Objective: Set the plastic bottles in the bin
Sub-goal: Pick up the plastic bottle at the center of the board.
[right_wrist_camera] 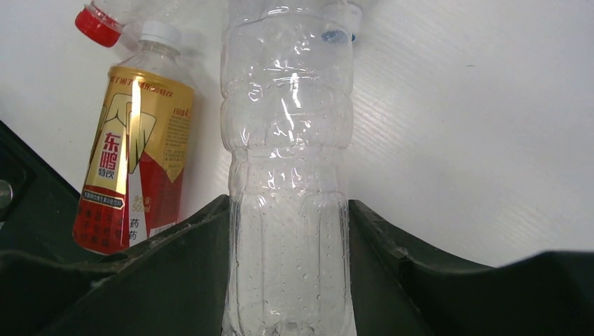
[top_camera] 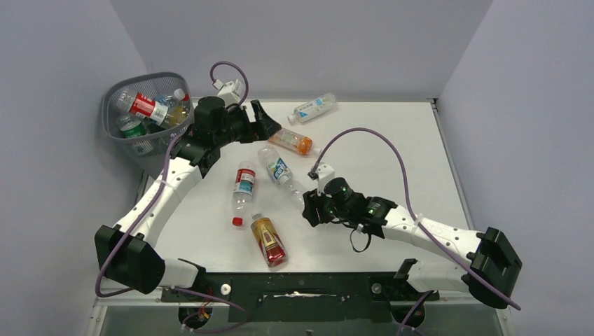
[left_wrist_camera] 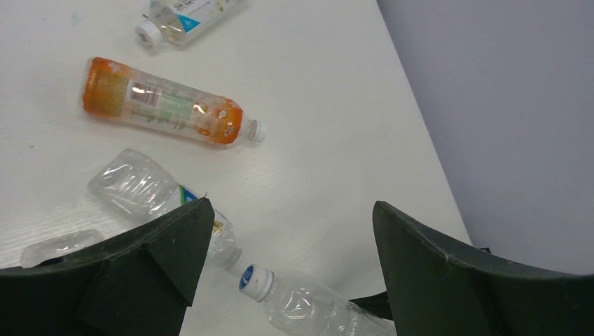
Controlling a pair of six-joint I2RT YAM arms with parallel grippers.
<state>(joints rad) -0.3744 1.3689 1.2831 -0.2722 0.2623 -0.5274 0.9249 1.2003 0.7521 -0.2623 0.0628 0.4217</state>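
Note:
My right gripper (right_wrist_camera: 288,238) is shut on a clear, label-free plastic bottle (right_wrist_camera: 287,154), with both fingers pressed to its sides low over the table. The left wrist view shows the same bottle (left_wrist_camera: 308,304), its blue-and-white cap pointing away from the right gripper. The wire-mesh bin (top_camera: 112,122) stands off the table's far left corner and holds several bottles. My left gripper (top_camera: 263,122) hangs open and empty beside the bin, above the table (left_wrist_camera: 291,238). Loose bottles lie on the table: an orange one (top_camera: 294,141), a blue-labelled clear one (top_camera: 277,168), a red-labelled one (top_camera: 243,187), a gold-and-red one (top_camera: 268,240) and a white-labelled one (top_camera: 313,108).
The gold-and-red bottle (right_wrist_camera: 133,161) lies just left of my right gripper, with a red cap (right_wrist_camera: 98,24) beyond it. The blue-labelled bottle's neck (left_wrist_camera: 224,248) nearly meets the held bottle's cap. Grey walls close in the table on three sides.

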